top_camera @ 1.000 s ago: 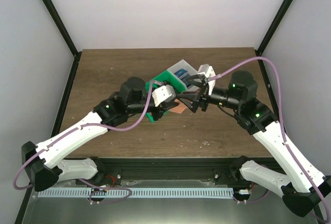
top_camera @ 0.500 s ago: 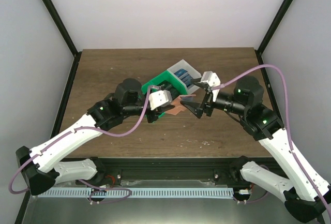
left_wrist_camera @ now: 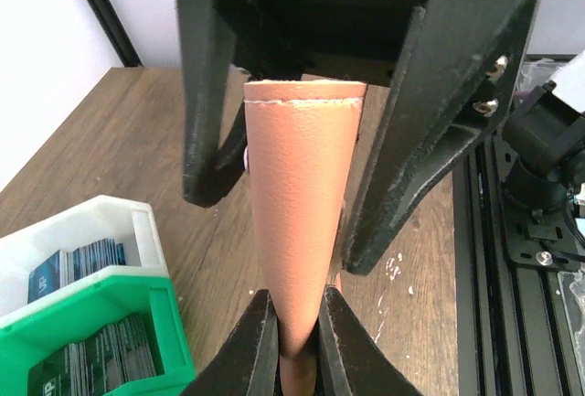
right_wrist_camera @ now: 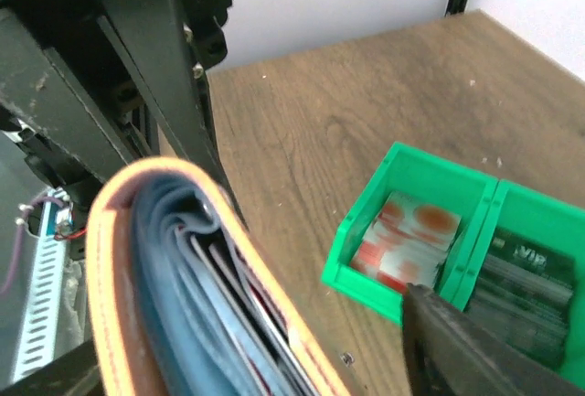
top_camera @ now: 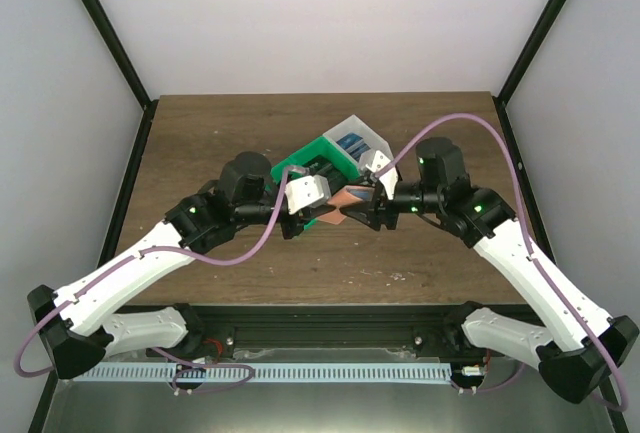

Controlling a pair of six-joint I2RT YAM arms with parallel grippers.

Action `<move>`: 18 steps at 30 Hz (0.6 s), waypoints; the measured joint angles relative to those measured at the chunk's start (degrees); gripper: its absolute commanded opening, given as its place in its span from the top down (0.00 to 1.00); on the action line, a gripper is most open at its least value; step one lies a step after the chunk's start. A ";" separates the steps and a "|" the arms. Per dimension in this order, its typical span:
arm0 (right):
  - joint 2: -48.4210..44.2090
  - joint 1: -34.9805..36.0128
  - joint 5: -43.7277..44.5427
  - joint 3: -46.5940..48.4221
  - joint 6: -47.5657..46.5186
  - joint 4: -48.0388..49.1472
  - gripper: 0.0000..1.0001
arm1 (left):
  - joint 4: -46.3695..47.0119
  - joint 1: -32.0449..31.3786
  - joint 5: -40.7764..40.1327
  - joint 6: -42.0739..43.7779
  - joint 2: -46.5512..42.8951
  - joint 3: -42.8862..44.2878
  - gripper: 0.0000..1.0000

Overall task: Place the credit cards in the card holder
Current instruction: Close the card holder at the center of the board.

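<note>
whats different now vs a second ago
The right gripper first backed off to the right, away from the bins, then swung in leftward. Its open jaws now straddle the free end of the card holder, not visibly clamped on it. The left gripper kept its pinch on the holder's other end throughout. The green bin and white bin stayed put.

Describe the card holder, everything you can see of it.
The card holder is salmon-orange, grained like leather, with a stitched edge. The left gripper pinches one end; the right gripper straddles the other end, jaws open. The right wrist view shows it gaping slightly, with a blue-grey lining and layered pockets inside. It is between both arms, just in front of the green bin.
</note>
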 measured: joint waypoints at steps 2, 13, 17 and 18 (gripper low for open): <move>0.00 -0.04 0.11 0.00 -0.46 -0.98 0.52 | 0.02 0.00 -0.66 -0.74 0.00 0.00 1.00; -2.40 -0.15 1.16 -1.84 1.05 -1.16 0.81 | 1.55 -0.09 -8.48 -10.86 1.29 0.17 0.34; -2.49 -0.15 4.72 -2.60 1.40 0.98 0.78 | 0.68 0.20 -17.20 -19.50 2.49 0.68 0.24; -2.56 -0.13 5.75 -3.02 1.33 2.12 0.78 | 0.17 1.01 -19.08 -22.53 2.58 0.72 0.24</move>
